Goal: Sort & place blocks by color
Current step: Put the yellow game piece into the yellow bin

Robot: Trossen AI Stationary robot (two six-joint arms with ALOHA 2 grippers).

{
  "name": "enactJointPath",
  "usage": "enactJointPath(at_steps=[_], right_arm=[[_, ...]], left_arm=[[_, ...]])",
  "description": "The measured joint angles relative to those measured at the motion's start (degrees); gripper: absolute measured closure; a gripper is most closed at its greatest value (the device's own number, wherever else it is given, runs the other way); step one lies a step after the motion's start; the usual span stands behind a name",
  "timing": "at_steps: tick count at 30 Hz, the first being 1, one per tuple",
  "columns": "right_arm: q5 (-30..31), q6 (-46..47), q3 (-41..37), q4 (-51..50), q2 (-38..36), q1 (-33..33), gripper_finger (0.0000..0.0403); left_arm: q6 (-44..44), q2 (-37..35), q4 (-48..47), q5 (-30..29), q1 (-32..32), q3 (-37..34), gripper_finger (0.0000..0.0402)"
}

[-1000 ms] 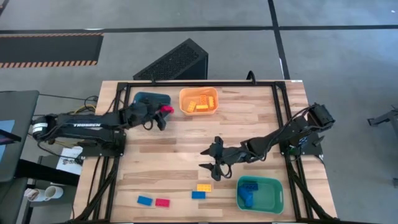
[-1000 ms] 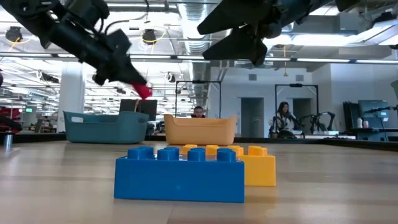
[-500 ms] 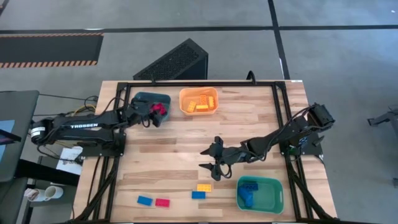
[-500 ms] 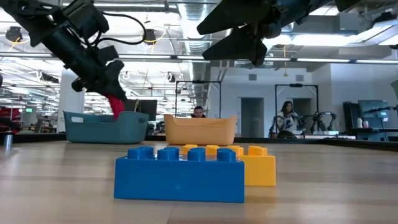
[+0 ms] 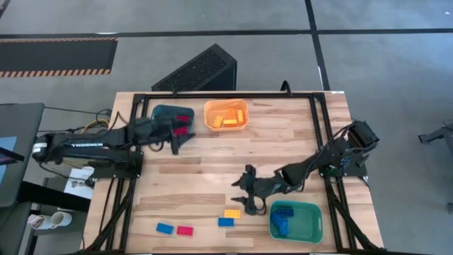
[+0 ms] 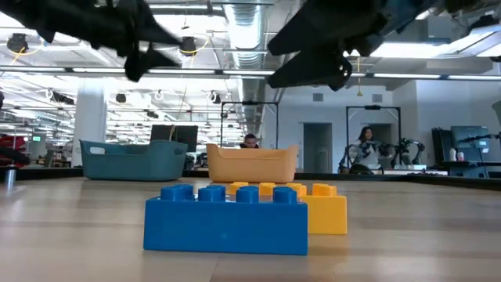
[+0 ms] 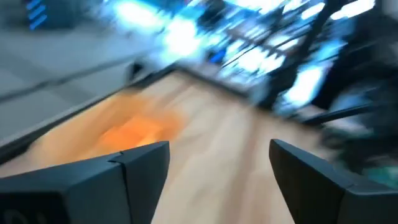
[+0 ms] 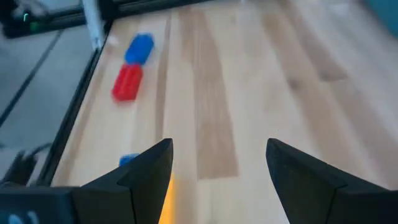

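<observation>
**Red block lies in the dark teal bin, four blocks wait on the desk**

Wooden desk carries three bins. The dark teal bin stands at the far left side and a red block lies in it, at its near right corner. Just beside it stands the orange bin with orange blocks inside. The green bin stands at the near right corner with blue blocks inside.

The left hand is at the near right corner of the dark teal bin, just beside the red block. Its fingers stand wide apart and hold nothing.

The right hand hangs over the near middle of the desk, between the green bin and the loose blocks. Its fingers are also wide apart and empty.

Four blocks lie along the near edge: a blue block and a second red block just beside it on the left, then a yellow block and another blue block close below the right hand. In the low view the blue one stands in front of the yellow one, touching or nearly touching.
</observation>
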Motion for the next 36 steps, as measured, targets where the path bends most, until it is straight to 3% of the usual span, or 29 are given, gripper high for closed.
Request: enactJointPath(at_steps=[6,12,18,26,36], right_arm=[[-1.6,1.7,3.0,0.3,4.3,4.0,0.0121],[-2.3,1.3,12.6,-15.5,10.0,5.8,0.0121],[-6.2,1.3,21.8,-31.2,16.5,5.4,0.0121],[-13.2,3.4,28.1,-38.0,22.5,5.1,0.0121],[-13.2,6.4,29.1,-38.5,24.7,4.3,0.0134]], left_arm=[[4.3,0.5,21.7,-3.6,-14.5,-6.2,0.0170],[8.3,5.6,33.2,-9.2,-23.7,-8.9,0.0193],[8.3,12.7,38.3,-9.5,-27.4,-8.9,0.0200],[8.3,21.7,43.2,-13.7,-29.0,-8.9,0.0200],[8.3,23.7,46.2,-13.7,-29.0,-8.9,0.0200]])
